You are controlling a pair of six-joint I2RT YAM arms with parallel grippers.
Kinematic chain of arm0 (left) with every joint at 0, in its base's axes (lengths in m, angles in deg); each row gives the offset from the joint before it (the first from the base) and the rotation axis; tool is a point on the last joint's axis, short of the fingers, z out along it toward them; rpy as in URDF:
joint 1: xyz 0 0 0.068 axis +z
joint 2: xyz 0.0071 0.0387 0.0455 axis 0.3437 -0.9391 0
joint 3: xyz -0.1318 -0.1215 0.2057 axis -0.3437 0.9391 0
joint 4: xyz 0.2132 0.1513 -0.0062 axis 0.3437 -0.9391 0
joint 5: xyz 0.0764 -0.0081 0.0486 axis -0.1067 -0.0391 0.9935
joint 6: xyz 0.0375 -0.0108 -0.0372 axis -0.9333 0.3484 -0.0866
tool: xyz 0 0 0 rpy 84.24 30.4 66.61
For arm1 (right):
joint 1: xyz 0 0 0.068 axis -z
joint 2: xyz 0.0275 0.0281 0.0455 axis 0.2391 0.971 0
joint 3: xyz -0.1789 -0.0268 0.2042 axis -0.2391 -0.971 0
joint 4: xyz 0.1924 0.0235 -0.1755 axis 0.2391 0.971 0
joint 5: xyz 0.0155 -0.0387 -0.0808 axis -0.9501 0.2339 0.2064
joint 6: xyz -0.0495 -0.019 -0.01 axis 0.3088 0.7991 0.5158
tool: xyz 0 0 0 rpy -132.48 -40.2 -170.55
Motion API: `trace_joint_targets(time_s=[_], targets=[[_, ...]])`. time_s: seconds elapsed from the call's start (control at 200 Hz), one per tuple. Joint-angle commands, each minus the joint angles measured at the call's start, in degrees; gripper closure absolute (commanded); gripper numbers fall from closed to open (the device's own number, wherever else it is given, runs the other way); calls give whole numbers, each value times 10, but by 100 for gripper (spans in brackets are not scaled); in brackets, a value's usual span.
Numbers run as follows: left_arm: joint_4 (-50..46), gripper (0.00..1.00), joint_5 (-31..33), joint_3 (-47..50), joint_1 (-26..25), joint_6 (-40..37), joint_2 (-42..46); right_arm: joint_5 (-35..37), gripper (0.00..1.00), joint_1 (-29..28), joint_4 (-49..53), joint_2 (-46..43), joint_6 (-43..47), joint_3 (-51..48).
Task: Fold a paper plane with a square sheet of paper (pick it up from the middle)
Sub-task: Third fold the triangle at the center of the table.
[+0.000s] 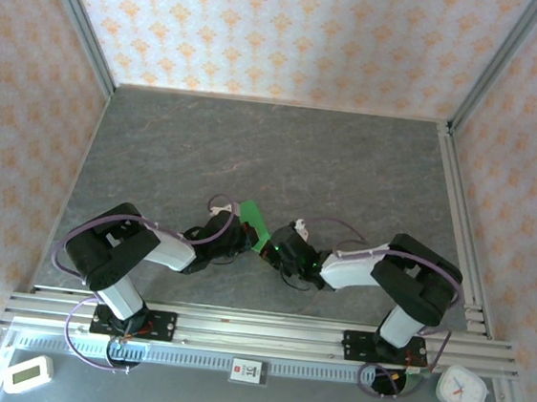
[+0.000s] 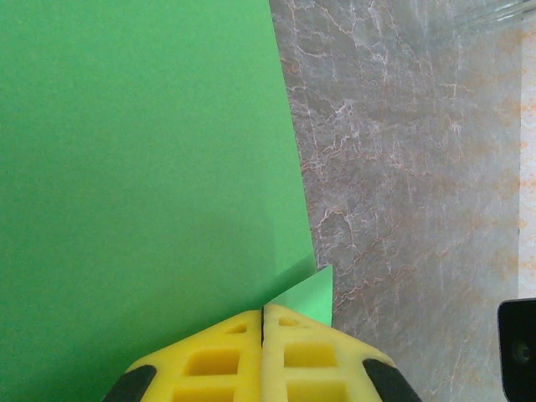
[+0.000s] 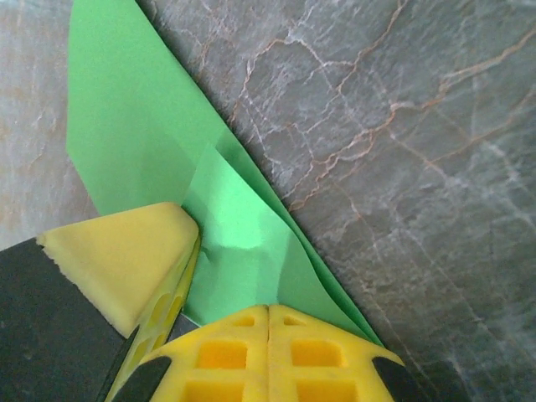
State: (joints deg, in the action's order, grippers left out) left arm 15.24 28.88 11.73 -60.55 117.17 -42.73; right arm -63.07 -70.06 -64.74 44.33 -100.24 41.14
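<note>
The square sheet of paper (image 1: 254, 219) is bright green and partly folded, lifted between the two arms near the table's front middle. My left gripper (image 1: 237, 232) is shut on it; in the left wrist view the green sheet (image 2: 142, 151) spreads out from the closed yellow fingertips (image 2: 239, 339), with a small folded flap (image 2: 314, 293) beside them. My right gripper (image 1: 277, 247) is shut on the paper (image 3: 243, 226) too, where it creases and buckles just ahead of the jaws. The left gripper's yellow fingers (image 3: 126, 251) press the same sheet close by. The paper plane is not yet finished.
Grey marbled table (image 1: 273, 154) stretches far behind the arms, boxed by patterned walls. An aluminium rail (image 1: 255, 329) runs along the near edge. A white timer (image 1: 27, 373), a label card (image 1: 249, 370) and a white clock (image 1: 461, 390) lie in front of it.
</note>
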Motion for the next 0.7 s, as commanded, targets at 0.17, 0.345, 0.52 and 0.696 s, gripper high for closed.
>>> trace_joint_targets(time_s=[0.17, 0.345, 0.52, 0.696], targets=[[-111, 100, 17, 16, 2, 6, -26, 72, 100, 1, 222, 19, -7, 2], [-109, 100, 17, 16, 4, 5, -29, 96, 100, 3, 216, -19, -21, -49], [-111, 100, 18, 17, 4, 4, -28, 93, 100, 26, 194, -62, -35, -119], [-108, 100, 18, 20, 5, 4, -28, 94, 100, 49, 221, -115, -25, -141]])
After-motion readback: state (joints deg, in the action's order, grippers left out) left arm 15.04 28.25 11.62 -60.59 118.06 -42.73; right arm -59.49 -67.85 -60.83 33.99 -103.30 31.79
